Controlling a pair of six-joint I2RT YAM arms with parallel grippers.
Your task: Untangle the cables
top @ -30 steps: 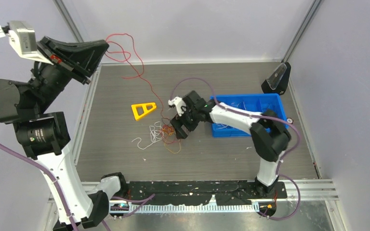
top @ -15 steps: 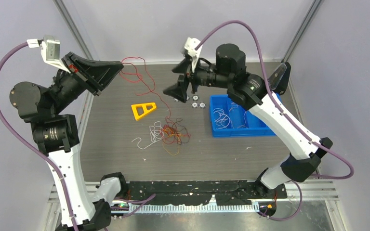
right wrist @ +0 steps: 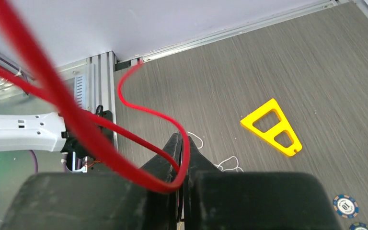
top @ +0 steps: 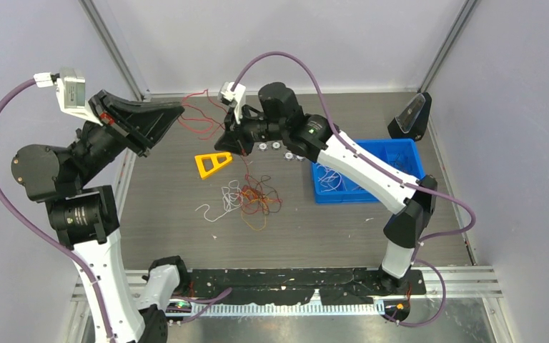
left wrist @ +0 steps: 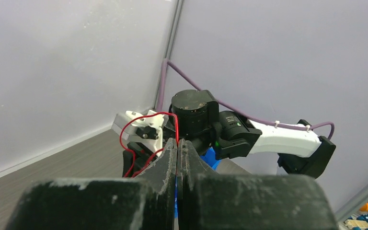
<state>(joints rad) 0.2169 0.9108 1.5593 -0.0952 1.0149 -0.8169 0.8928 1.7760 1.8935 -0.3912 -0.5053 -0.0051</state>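
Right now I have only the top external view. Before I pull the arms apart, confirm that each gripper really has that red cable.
Observer: The left wrist view shows the left gripper shut, with the red cable pinched between its tips and looping up above them.
Operator: Now the right one.
Observer: In the right wrist view the right gripper is shut too, and the red cable bends in a tight loop right at its tips.
Operator: Give me anything else I can't read from up here.
Observer: The blue chip on the table near the yellow triangle is marked 10.
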